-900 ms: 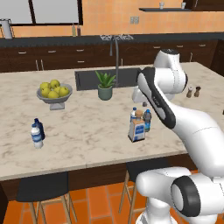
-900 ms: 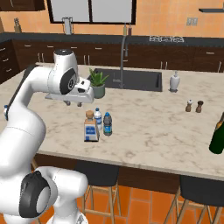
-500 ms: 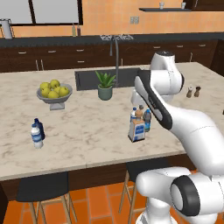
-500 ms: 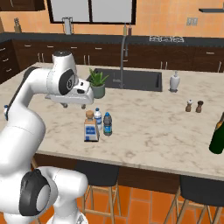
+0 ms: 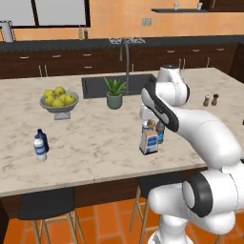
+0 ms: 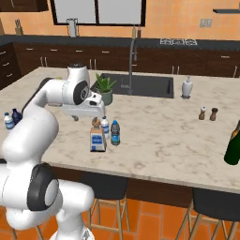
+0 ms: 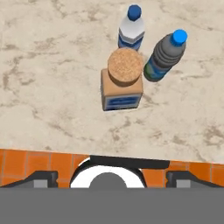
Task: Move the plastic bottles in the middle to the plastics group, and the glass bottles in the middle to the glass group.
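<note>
The square cork-topped glass flask (image 7: 122, 81) stands in the middle of the counter, also seen from the right base (image 6: 97, 138) and the left base (image 5: 149, 139). Just behind it are the plastic bottles, a pale clear one (image 7: 131, 28) (image 6: 105, 126) and a dark grey one (image 7: 165, 54) (image 6: 115, 132), both blue-capped. My gripper (image 6: 86, 117) (image 7: 112, 177) hangs above the flask, open wide, with nothing between its fingers. The plastics group (image 5: 40, 145) (image 6: 10, 118) stands far left. A dark green bottle (image 6: 233, 143) of the glass group stands at the right edge.
A yellow fruit bowl (image 5: 58, 100) and a potted plant (image 5: 114, 93) sit beside the sink (image 6: 140, 84). Salt and pepper shakers (image 6: 207, 114) and a white dispenser (image 6: 187, 87) stand to the right. Stools are tucked under the counter's front edge.
The jaws have stayed wide open. The arm has come lower toward the three middle bottles, which have not moved.
</note>
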